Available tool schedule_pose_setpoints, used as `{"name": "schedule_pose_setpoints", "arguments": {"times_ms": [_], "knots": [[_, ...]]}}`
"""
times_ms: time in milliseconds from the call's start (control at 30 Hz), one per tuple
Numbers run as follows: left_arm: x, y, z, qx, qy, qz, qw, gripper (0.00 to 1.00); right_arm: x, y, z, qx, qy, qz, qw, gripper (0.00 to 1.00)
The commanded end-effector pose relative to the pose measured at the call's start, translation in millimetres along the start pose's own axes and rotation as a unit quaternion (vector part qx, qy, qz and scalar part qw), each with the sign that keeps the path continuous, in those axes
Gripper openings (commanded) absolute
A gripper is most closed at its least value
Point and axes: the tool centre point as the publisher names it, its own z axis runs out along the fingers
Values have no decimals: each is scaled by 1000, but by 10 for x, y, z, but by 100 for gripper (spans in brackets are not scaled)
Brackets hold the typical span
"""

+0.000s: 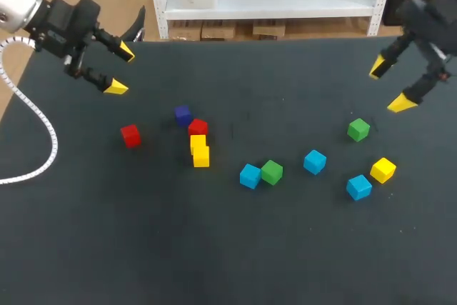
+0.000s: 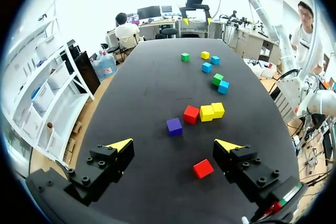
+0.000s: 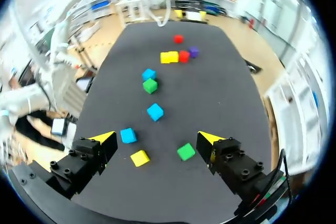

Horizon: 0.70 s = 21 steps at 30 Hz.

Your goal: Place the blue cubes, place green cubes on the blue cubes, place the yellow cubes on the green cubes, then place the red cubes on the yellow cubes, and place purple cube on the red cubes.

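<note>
Wide black table (image 1: 228,248), matte surface, evenly lit, soft shadows

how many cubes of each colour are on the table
blue cubes: 3
green cubes: 2
yellow cubes: 3
red cubes: 2
purple cube: 1
total: 11

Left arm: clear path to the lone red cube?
Probably yes. The left tool hangs open near the lone red cube, which stands by itself with nothing in between.
</note>
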Motion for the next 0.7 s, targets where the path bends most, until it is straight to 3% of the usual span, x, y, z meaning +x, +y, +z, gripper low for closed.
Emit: {"name": "schedule_pose_setpoints", "arguments": {"times_ms": [33,300,467,700], "knots": [[7,-9,3,-2,-1,1,1000,100,33,-125,233,-109,20,-73,991,100],[7,-9,3,-2,-1,1,1000,100,64,-224,740,-89,70,-66,991,100],[7,-9,3,-2,-1,1,1000,100,9,-211,978,-79,40,-66,994,100],[7,-9,3,-2,-1,1,1000,100,-70,-230,1206,-98,22,-147,984,100]]}}
